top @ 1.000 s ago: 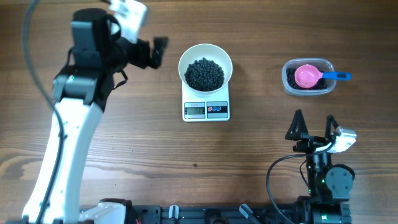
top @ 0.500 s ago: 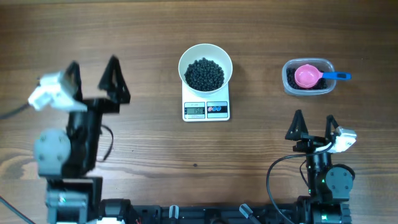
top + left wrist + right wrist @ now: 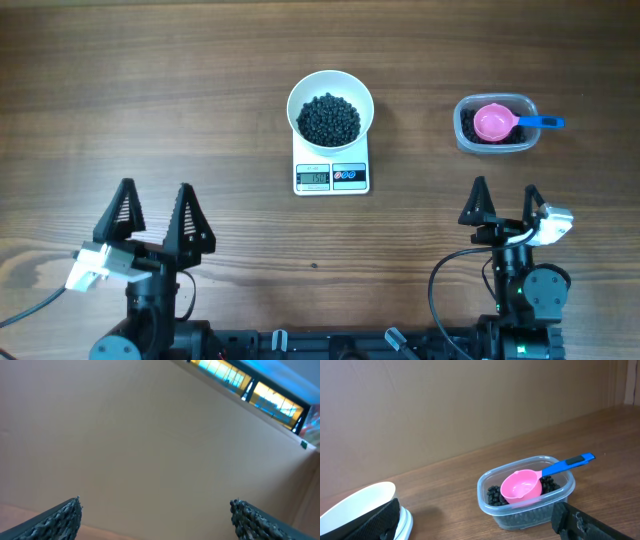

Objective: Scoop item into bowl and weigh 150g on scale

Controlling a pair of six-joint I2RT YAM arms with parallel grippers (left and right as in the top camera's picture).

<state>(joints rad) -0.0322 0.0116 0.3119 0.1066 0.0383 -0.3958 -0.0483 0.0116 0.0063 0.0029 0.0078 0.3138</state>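
- The scale (image 3: 331,177) has a grey display (image 3: 313,178) showing digits, but they are too small to read.
- No other writing can be read.

Black beans (image 3: 329,118) heaped in white bowl (image 3: 299,97) atop scale (image 3: 331,177).

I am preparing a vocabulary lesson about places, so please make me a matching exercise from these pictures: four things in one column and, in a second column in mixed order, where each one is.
Things:
1. white bowl
2. pink scoop
3. scale
4. clear tub

Places:
A. flat on the table, under the bowl
B. inside the tub, blue handle over the rim
C. on top of the scale, heaped with black beans
D. alone on the table, to the right of the scale

Pairs: 1-C, 2-B, 3-A, 4-D.
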